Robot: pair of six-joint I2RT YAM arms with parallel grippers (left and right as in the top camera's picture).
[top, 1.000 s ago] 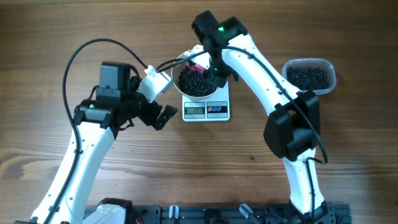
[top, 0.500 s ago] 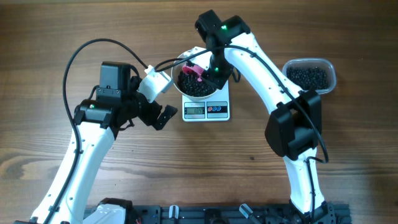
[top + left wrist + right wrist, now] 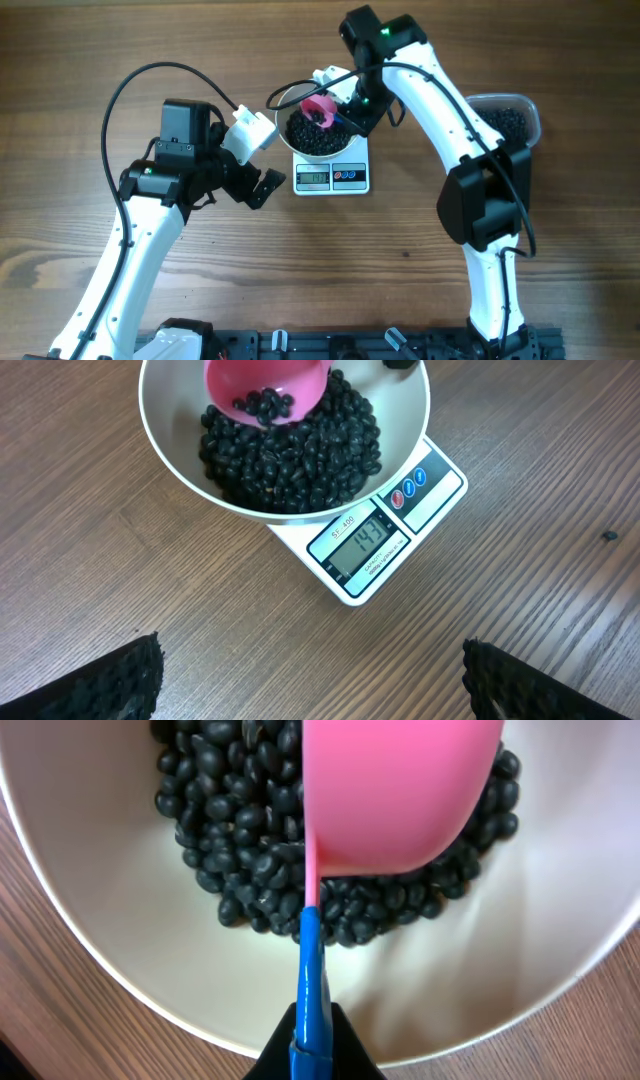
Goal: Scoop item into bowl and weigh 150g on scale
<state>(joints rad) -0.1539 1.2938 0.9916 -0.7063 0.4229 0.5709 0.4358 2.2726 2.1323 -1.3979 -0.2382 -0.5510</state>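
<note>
The white bowl (image 3: 282,103) stands on the white scale (image 3: 332,178), with a heap of black beans, the item (image 3: 312,138), inside it. My right gripper (image 3: 350,108) is shut on the blue handle (image 3: 310,970) of a pink scoop (image 3: 320,108) held just above the heap. In the left wrist view the scoop (image 3: 265,385) holds a few beans. The scale's display (image 3: 362,550) shows a three-digit number starting 14. My left gripper (image 3: 258,160) hovers open left of the scale, nothing between its fingertips (image 3: 120,680).
A clear plastic container (image 3: 510,120) of more black beans sits at the right, partly behind my right arm. Bare wooden table (image 3: 330,260) lies in front of the scale. A dark rail runs along the near edge.
My right arm has turned the pink scoop a little, keeping it low in the bowl. The left arm has not moved.
</note>
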